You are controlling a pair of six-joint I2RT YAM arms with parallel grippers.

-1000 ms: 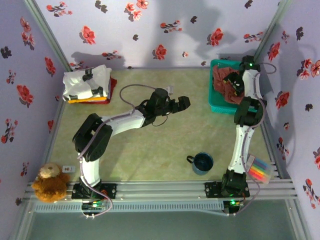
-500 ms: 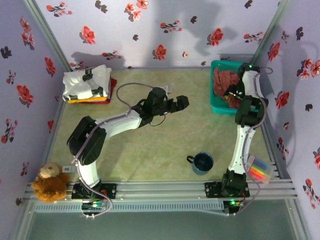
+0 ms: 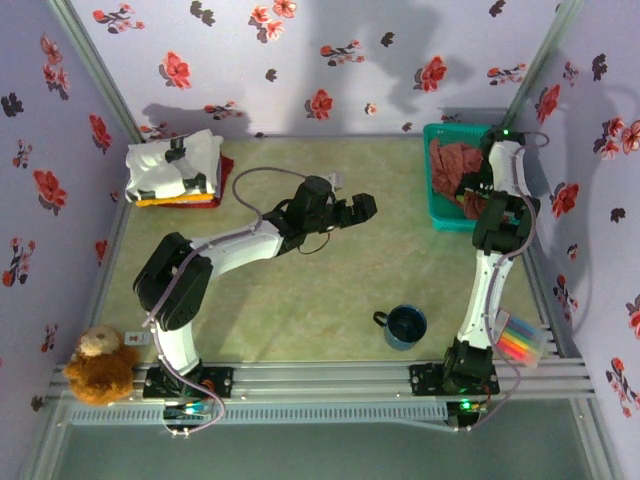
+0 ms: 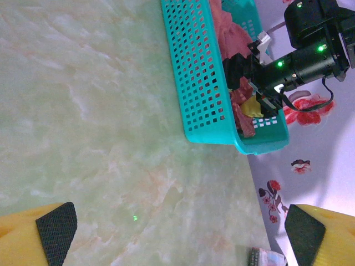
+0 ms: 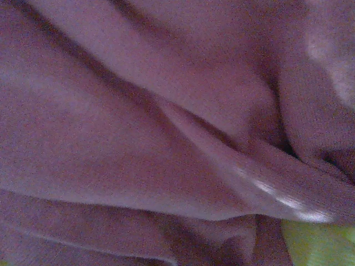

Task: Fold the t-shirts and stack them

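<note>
Item one, table (image 3: 300, 310): pale green marbled top, mostly bare. Item two, teal mesh basket (image 3: 437, 218), far right corner: holds the salmon-pink t-shirt (image 3: 452, 162), crumpled and unfolded. Item three, folded stack (image 3: 175, 172), far left corner: white t-shirt (image 3: 170, 160) with black marks on top, yellow and red layers beneath; judged finished. Item four, right gripper (image 3: 470, 192): down inside the basket against the pink cloth; it is still open, not yet closed on the cloth. Item five, left gripper (image 4: 177, 230): fingers spread wide, holding nothing, above bare table, facing the basket. Item six, mug (image 3: 405, 327), teddy bear (image 3: 97, 362), pack of markers (image 3: 518, 343), near edge: not involved. Outstanding, by judgement: lift out the pink shirt, spread, fold, add to the stack.
</note>
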